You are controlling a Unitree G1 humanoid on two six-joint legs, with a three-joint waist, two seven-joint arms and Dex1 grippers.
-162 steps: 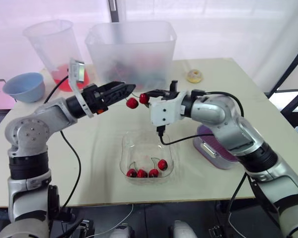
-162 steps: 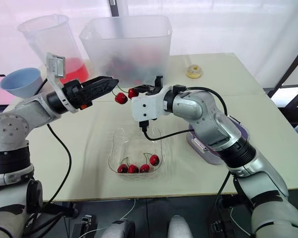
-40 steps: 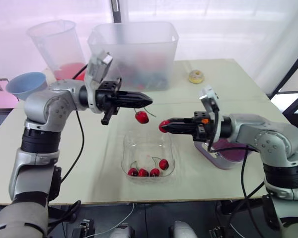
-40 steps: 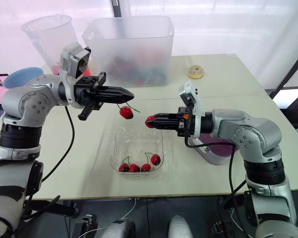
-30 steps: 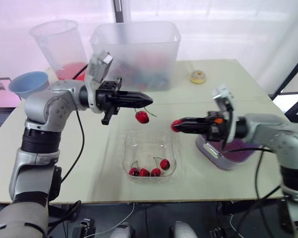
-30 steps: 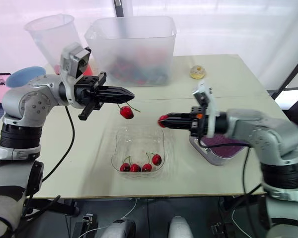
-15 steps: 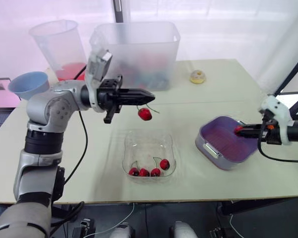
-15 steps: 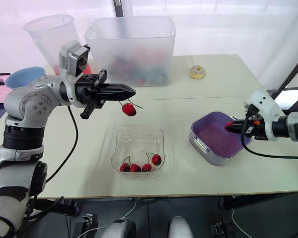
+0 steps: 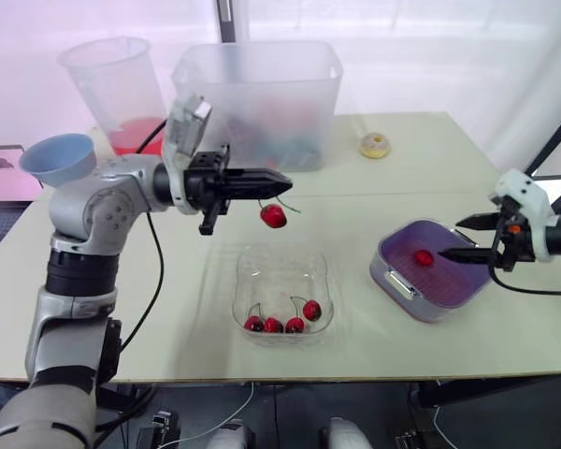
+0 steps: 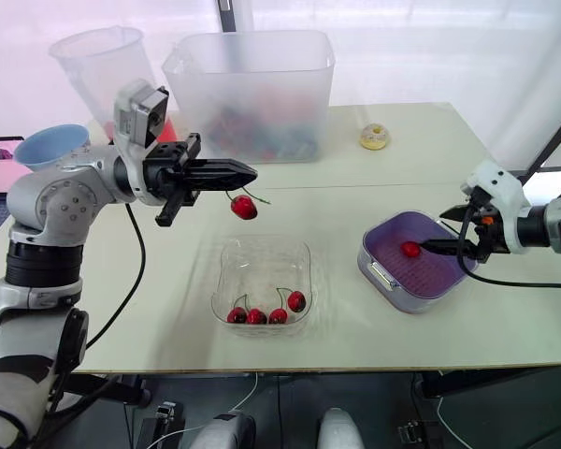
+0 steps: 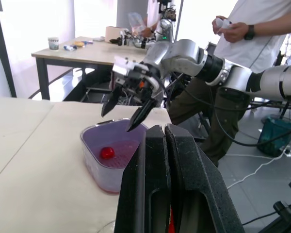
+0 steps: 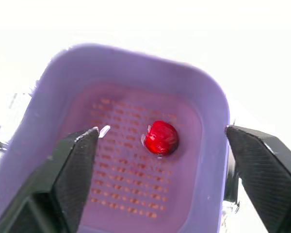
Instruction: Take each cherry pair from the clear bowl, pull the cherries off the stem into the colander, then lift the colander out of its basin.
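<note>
Near the front edge of the bench [image 9: 168, 318], the clear bowl [image 9: 280, 273] holds four cherries [image 9: 273, 325] along its near wall. Open bench lies between it and the purple colander [image 9: 395, 280], close to the right edge. The right pincer [image 9: 450, 242] now gapes over it, released; its cherry [image 9: 423, 257] has dropped inside. Farther back, the left pincer [image 9: 280, 181] stays clenched on a stem [image 9: 293, 208], one cherry [image 9: 274, 216] dangling.

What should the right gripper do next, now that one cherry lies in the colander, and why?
Probably move the right gripper across to the left gripper and grasp the hanging cherry. The right gripper is open and empty above the colander, where one loose cherry lies, while the left gripper is shut on the stem that carries the other.
</note>
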